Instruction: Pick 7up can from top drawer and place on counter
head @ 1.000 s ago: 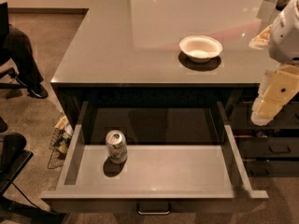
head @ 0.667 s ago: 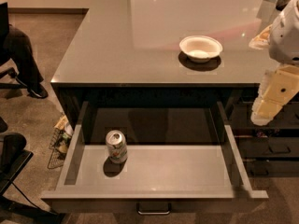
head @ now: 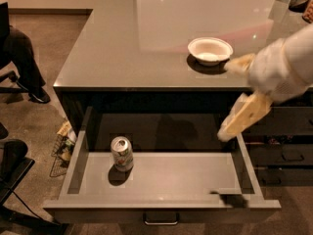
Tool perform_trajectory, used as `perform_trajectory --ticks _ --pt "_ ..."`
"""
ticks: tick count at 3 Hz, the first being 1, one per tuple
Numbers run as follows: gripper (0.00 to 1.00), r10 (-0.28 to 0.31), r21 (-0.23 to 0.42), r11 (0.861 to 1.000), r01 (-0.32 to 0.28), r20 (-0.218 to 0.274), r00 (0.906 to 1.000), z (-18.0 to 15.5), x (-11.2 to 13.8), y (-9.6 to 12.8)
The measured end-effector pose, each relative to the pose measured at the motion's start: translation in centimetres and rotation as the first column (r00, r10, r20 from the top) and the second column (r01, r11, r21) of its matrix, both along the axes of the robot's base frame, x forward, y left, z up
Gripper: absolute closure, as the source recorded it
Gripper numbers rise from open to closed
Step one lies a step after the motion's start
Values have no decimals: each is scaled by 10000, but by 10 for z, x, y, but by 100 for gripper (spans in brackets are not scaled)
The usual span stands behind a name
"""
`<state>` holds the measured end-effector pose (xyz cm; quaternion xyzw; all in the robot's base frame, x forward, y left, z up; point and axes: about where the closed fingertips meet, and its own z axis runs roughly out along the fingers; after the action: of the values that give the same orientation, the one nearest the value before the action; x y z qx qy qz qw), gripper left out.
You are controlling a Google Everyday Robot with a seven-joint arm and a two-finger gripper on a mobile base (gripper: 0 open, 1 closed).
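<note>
The 7up can [head: 122, 153] stands upright on the floor of the open top drawer [head: 186, 176], towards its left side. The drawer is pulled out from under the counter [head: 122, 48], and its small metal handle [head: 160, 220] shows at the front. My gripper [head: 227, 101] reaches in from the right, above the drawer's right wall and higher than the counter's front edge. Its tan fingers [head: 244, 115] are spread apart and hold nothing. It is well to the right of the can.
A white bowl [head: 210, 50] sits on the counter just behind my gripper. Dark drawer fronts with black handles [head: 292, 155] are at the right. A person's leg and shoe [head: 27, 72], a chair base [head: 12, 173] and a wire basket [head: 62, 148] are on the floor at the left.
My arm has swung left, bringing the gripper from beside the cabinet to over the drawer's right side. The can and the bowl have not moved.
</note>
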<state>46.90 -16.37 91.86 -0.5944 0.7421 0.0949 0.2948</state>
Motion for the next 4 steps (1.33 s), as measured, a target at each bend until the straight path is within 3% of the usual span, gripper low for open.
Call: perform_trajectory --ticks 1,2,3,4 --pt "0 483 2388 9691 -623 639 9968 -44 15 34" --pt "0 14 4408 8942 -778 1711 9853 -47 24 66" --pt "0 -70 6424 7455 -1778 2743 9616 -8 37 142" --pt "0 201 6401 7409 -2034 2816 9593 0 30 155"
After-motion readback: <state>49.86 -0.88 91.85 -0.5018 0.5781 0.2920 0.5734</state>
